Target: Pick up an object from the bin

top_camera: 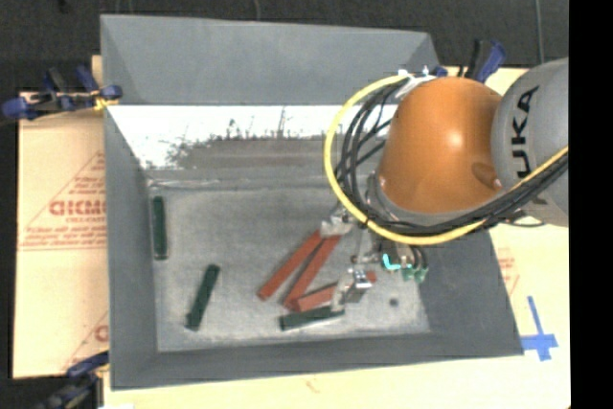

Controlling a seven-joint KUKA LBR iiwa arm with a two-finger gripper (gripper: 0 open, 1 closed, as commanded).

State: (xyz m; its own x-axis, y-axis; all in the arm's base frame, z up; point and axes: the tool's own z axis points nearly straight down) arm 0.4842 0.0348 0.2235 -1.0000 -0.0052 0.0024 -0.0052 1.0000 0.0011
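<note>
My gripper (pixel 347 256) hangs low over the bin's right half, under the arm's orange cover. It is open, with one fingertip (pixel 335 224) above and the other (pixel 357 285) below the upper right ends of two long red bars (pixel 299 266). These bars lie side by side on a slant, and nothing is lifted. A short red bar (pixel 315 303) lies just below them. A dark green bar (pixel 310 321) lies along the front wall beside it.
Another dark green bar (pixel 202 296) lies slanted at the front left. A third green bar (pixel 158 227) lies upright along the left wall. The arm and its cables hide the bin's right back corner.
</note>
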